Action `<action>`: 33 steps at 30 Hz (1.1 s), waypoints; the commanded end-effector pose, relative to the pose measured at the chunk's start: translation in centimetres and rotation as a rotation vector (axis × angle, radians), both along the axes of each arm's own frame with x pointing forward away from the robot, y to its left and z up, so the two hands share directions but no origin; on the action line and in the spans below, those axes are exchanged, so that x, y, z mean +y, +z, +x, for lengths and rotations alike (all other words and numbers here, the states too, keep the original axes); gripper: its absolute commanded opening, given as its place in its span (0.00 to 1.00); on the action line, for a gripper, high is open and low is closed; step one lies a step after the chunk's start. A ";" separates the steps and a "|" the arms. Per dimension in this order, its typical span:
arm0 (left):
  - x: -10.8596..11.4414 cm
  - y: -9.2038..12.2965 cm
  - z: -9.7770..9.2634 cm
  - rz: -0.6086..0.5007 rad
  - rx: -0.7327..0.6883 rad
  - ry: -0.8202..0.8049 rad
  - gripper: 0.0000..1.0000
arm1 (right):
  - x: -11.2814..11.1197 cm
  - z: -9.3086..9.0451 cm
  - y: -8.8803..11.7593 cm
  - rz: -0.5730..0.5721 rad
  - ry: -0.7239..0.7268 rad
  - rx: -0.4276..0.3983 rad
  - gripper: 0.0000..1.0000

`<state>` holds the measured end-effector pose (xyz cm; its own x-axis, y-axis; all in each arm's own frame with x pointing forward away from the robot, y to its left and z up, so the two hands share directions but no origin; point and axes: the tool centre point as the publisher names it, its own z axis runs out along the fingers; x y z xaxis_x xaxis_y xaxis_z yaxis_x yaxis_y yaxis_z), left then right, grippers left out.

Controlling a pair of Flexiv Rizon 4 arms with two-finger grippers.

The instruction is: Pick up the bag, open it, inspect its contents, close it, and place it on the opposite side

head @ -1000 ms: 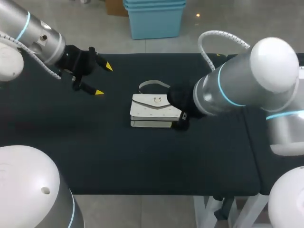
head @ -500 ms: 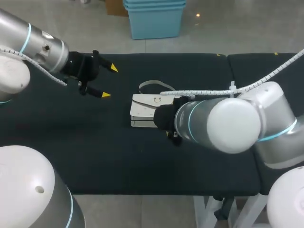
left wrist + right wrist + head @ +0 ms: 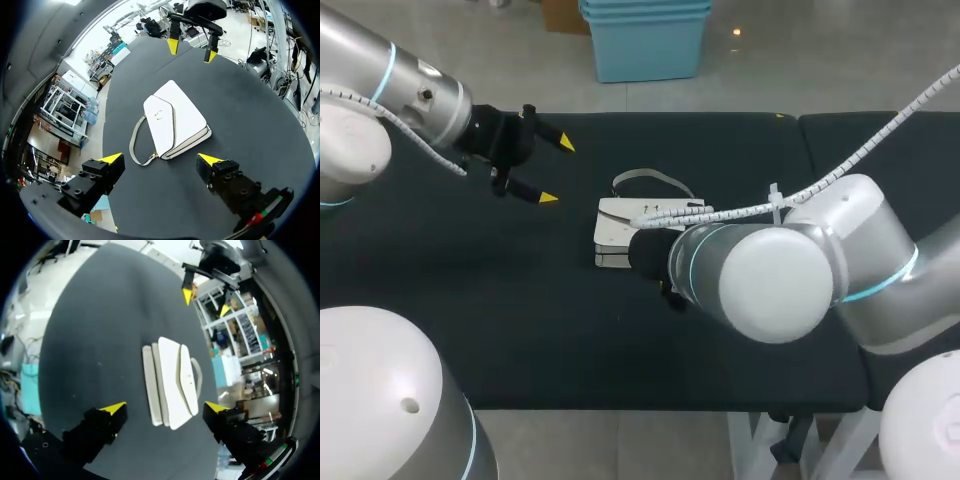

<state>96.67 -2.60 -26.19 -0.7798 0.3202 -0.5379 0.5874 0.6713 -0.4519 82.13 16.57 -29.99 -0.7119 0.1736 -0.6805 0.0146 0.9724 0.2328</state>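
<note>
A white bag point(image 3: 175, 120) with a smooth, leather-like skin of faint sheen is pictured on a table point(image 3: 520, 300) covered in matt black cloth. A small metallic clasp point(image 3: 159, 115) is set in the flap. The right arm point(image 3: 770, 280) is cased in glossy silver and white shells and trailed by a ribbed white plastic hose point(image 3: 860, 155). The left gripper point(image 3: 557, 172) and right gripper point(image 3: 165, 407) are finished in matt black, with bright yellow tips.

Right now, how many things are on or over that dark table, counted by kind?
White bag: 1
End effectors with yellow tips: 2, the left end effector and the right end effector, both open
Total: 3
</note>
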 end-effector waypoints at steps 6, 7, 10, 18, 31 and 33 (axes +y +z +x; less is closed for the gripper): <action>-1.3 -0.9 1.0 -0.046 -0.022 -0.031 1.00 | 1.3 2.1 -3.7 -0.047 -0.044 -0.595 1.00; -1.3 -0.9 1.1 -0.048 -0.026 -0.036 1.00 | 1.3 2.4 -3.9 -0.058 -0.040 -0.604 1.00; -1.4 -0.8 1.3 -0.046 -0.028 -0.051 1.00 | 1.2 3.3 -4.5 -0.065 -0.038 -0.615 1.00; -1.2 -1.0 1.6 -0.032 -0.030 -0.085 1.00 | 0.0 5.3 -4.9 -0.076 -0.038 -0.645 0.60; -1.9 -1.4 1.6 -0.019 -0.014 -0.104 1.00 | -2.7 6.7 -6.1 -0.093 -0.037 -0.636 0.49; -2.1 -1.4 1.6 -0.018 -0.011 -0.105 1.00 | -2.9 6.9 -6.3 -0.095 -0.037 -0.634 0.46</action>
<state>97.92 -4.50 -27.43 -0.7359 0.3879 -0.5550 0.6587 0.6000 -0.4540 89.02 14.25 -35.67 -0.7039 0.0580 -0.7079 -0.0167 0.9950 0.0982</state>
